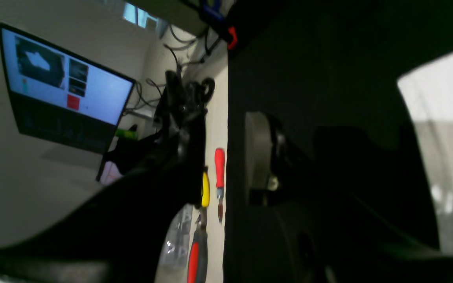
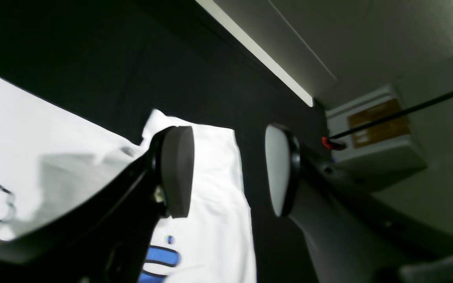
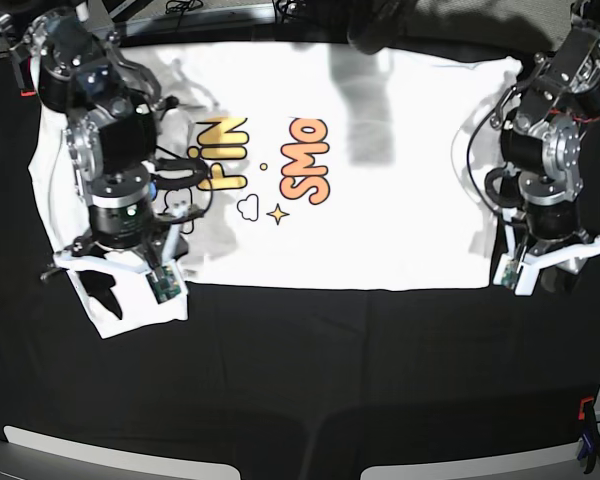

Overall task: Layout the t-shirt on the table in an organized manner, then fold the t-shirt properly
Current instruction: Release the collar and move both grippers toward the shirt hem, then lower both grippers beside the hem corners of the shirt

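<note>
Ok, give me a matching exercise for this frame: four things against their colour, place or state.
Things:
1. t-shirt
2. table
3. right end effector
4. screwdriver handle

States:
A. covered in black cloth
B. open, over a sleeve
C. partly folded, print partly covered
D. red, lying just off the black cloth

Pairs: 1-C, 2-A, 3-B, 4-D

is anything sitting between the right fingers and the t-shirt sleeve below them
Nothing visible does. In the right wrist view the right gripper stands open, its padded fingers apart, with only the white printed cotton t-shirt and the wrinkled black cloth table behind the gap. No other object lies on that sleeve.
</note>
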Tool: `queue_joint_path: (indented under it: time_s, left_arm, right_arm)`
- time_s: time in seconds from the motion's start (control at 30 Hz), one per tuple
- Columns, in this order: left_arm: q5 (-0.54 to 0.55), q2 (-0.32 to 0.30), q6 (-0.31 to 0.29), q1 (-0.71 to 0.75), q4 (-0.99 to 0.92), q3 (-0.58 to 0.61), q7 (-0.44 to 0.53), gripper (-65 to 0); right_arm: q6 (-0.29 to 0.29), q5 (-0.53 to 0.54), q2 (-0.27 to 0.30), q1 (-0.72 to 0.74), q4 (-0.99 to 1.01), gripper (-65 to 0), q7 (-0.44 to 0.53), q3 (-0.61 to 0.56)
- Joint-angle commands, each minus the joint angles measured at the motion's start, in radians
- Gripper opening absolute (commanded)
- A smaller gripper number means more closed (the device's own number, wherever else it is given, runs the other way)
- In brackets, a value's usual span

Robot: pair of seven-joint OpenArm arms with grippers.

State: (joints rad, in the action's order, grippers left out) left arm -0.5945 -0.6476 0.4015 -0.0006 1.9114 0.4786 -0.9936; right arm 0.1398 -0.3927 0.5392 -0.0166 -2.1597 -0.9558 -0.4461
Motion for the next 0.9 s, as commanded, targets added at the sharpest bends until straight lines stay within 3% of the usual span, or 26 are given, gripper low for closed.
queue_joint_path:
  time_s: [0.0, 0.1, 0.23, 0.47, 0.63, 0.73, 0.87]
  left_arm:
    - [-0.023, -0.012, 0.022, -0.02, 0.015, -0.008, 0.023, -49.3]
    - [-0.024, -0.012, 0.022, -0.021, 0.015, -0.008, 0.026, -49.3]
    - [-0.024, -0.012, 0.022, -0.022, 0.015, -0.008, 0.026, -49.3]
    - [-0.025, -0.013, 0.022, -0.022, 0.015, -0.008, 0.026, -49.3]
    - [-0.032, -0.013, 0.022, -0.042, 0.015, -0.008, 0.027, -49.3]
    - [-0.032, -0.013, 0.022, -0.083, 0.015, -0.008, 0.027, -49.3]
    - [-0.032, -0.013, 0.022, -0.143, 0.015, -0.008, 0.031, -49.3]
  right_arm:
    - [0.011, -0.026, -0.005, 0.014, -0.013, -36.4, 0.036, 0.008]
    - [0.024, -0.024, -0.038, 0.014, -0.013, -36.4, 0.087, 0.008]
    - [0.136, -0.014, -0.059, 0.014, -0.013, -36.4, 0.044, 0.008]
    - [0.137, -0.026, -0.06, 0.014, -0.013, -36.4, 0.055, 0.008]
    - [0.137, -0.032, -0.06, 0.017, -0.013, -36.4, 0.196, 0.008]
    - [0.138, -0.1, -0.061, 0.029, -0.013, -36.4, 0.267, 0.008]
    - [0.138, -0.105, -0.06, 0.107, -0.013, -36.4, 0.239, 0.008]
